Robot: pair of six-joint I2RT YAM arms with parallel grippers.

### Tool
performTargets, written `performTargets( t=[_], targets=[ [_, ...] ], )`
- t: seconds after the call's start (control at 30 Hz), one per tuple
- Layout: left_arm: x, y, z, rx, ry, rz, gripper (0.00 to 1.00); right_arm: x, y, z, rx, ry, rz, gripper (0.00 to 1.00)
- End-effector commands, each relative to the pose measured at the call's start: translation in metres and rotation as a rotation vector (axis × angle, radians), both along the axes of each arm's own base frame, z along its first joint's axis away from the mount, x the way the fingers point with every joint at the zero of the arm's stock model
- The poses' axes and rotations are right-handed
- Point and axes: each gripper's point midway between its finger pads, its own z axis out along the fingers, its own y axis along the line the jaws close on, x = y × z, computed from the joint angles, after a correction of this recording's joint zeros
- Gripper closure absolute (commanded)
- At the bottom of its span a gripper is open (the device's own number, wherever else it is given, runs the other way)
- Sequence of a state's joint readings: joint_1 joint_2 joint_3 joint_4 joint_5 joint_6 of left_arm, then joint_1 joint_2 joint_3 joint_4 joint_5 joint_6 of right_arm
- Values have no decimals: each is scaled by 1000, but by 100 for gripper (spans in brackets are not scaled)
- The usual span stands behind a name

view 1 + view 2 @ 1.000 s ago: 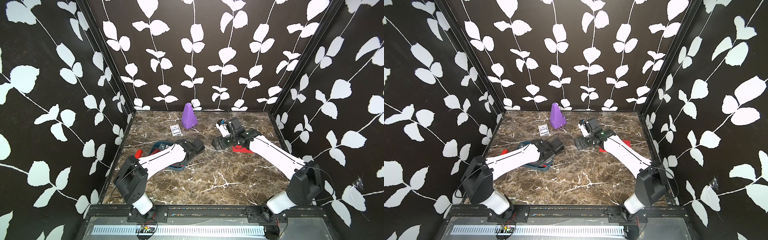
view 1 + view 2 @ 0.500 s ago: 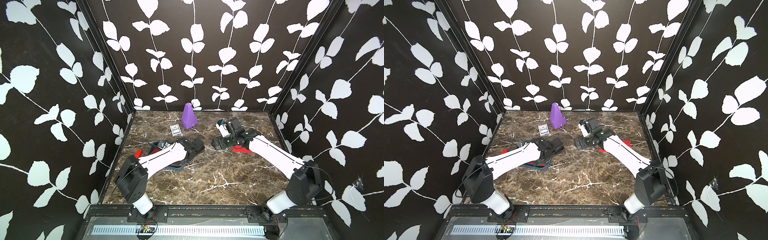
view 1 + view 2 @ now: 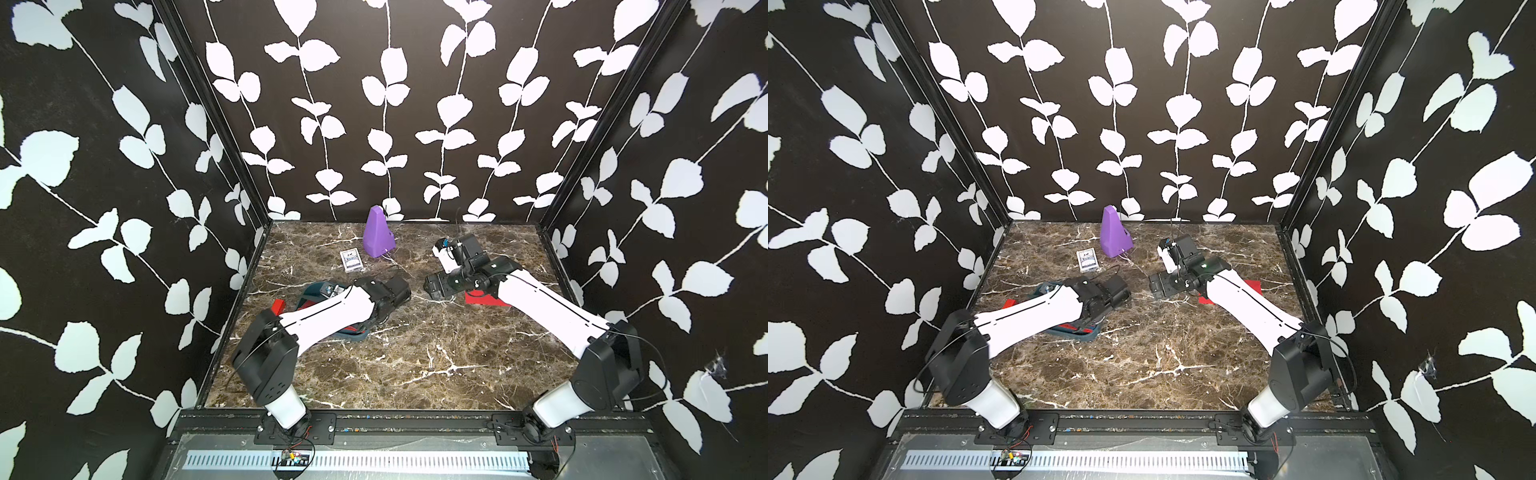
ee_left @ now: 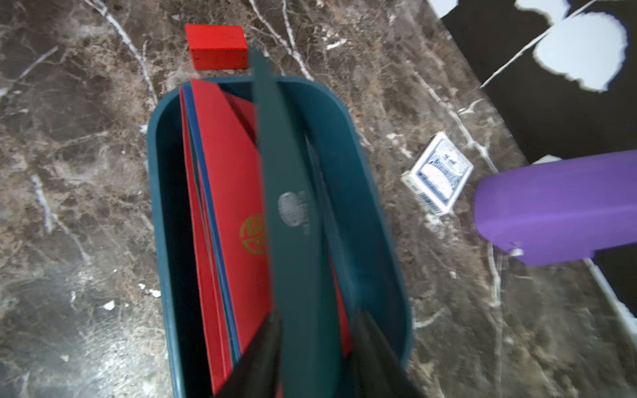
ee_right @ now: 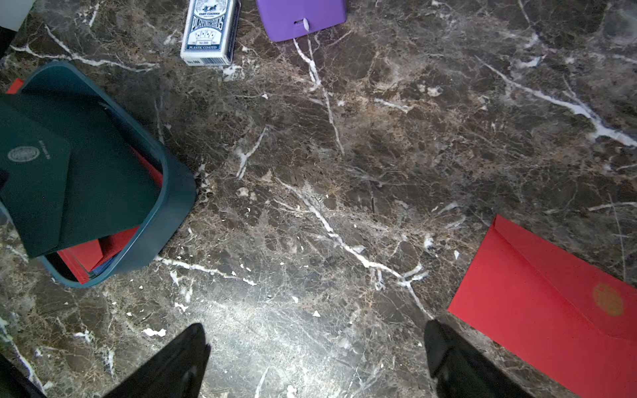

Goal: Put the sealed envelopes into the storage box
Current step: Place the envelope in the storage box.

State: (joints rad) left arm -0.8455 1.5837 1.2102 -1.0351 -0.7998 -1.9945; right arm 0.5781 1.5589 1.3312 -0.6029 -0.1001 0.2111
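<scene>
1. In both top views the left arm [image 3: 332, 311] lies low across the storage box [image 3: 312, 288], hiding most of it. That reach fits a drop into the box. The right arm [image 3: 540, 307] hangs next to the one red envelope [image 3: 484, 300] lying flat on the bench [image 3: 415, 353], probably the next pick. One card pack [image 3: 351, 260], one purple cone [image 3: 376, 237] and one red block [image 3: 277, 306] sit clear of the work.

2. In the left wrist view, the left end effector [image 4: 317, 320] has its jaws parted. The one green envelope [image 4: 293, 172] is blurred and tilted between them, and it looks let go rather than pinched. Its far end pokes over the box rim. Beside it at least two red envelopes [image 4: 234, 193] and one blue envelope [image 4: 210, 206], seen only as an edge, stand on edge against a long wall, likely to save room.

3. In the right wrist view, the right end effector [image 5: 317, 330] is spread wide and holds nothing. It hovers over bare bench with the red envelope just beside one finger [image 5: 458, 361]. The green envelope slants across the box mouth.
</scene>
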Motion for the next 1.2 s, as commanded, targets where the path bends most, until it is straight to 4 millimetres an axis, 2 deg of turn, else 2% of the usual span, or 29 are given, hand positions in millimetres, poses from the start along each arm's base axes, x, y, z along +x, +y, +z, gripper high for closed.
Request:
performTargets(
  t=[0.0,0.1,0.23,0.3,0.37,0.43,0.6,0.73,0.83,0.87,0.93,1.07,1.17],
  targets=[
    [-4,2,21,-11,-4,-100,55,16,0,19,0,-56,-39,1],
    [-12,-1,24,-46,21,-181,53,20,2,23,11,-59,-41,1],
    [-11,11,31,-15,19,-267,53,21,9,30,43,-59,-33,1],
    [-5,16,24,-16,86,-355,53,22,14,19,47,-21,-20,1],
    [5,12,11,-74,141,-468,52,20,16,15,43,-1,-18,1],
    [6,4,3,-104,169,-580,53,19,16,13,29,5,-16,1],
    [-10,-5,0,-36,209,-834,53,17,12,16,4,4,-21,1],
    [-26,6,6,90,356,-972,55,18,12,17,-3,10,-18,1],
    [-32,5,13,166,437,-1125,51,18,16,15,8,23,-16,1],
    [-35,2,11,175,481,-1183,47,18,17,13,14,29,-15,1],
    [-39,2,2,176,581,-1233,46,18,19,12,19,33,-15,1],
    [-35,-29,-14,85,541,-1369,44,18,19,12,20,35,-13,1],
    [-33,-41,-20,59,542,-1428,43,17,18,10,9,45,-11,1]
  ],
)
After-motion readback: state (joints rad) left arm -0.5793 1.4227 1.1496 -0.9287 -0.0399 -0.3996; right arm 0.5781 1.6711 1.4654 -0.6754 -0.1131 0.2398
